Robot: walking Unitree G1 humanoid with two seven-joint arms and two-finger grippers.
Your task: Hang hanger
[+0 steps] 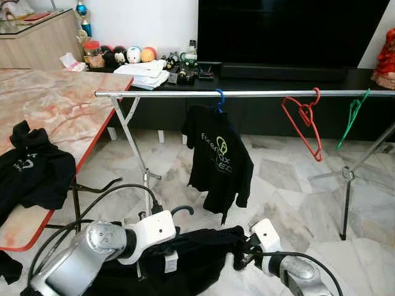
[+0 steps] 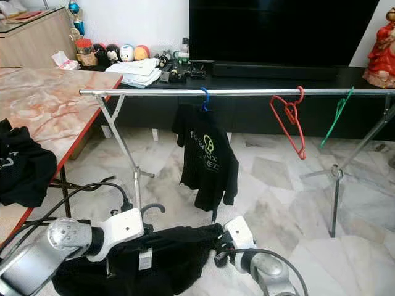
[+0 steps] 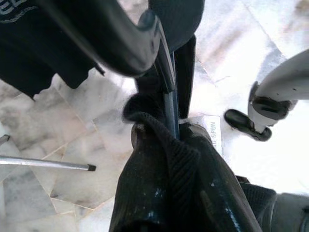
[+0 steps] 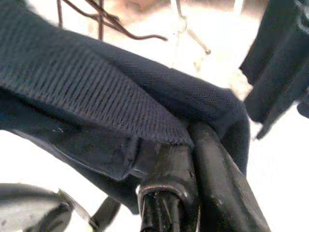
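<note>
Down low, both pincers are clenched on a black shirt (image 1: 185,259) on a dark hanger (image 1: 182,209): left pincer (image 1: 162,227) by the collar, right pincer (image 1: 244,250) on the far edge. It hangs well below the rail (image 1: 247,94), where another black shirt (image 1: 219,160), a red hanger (image 1: 302,120) and a green hanger (image 1: 353,117) already hang.

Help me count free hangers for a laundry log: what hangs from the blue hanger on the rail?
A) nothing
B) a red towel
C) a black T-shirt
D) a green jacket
C: a black T-shirt with a pale logo hangs from the blue hanger on the rail.
</note>
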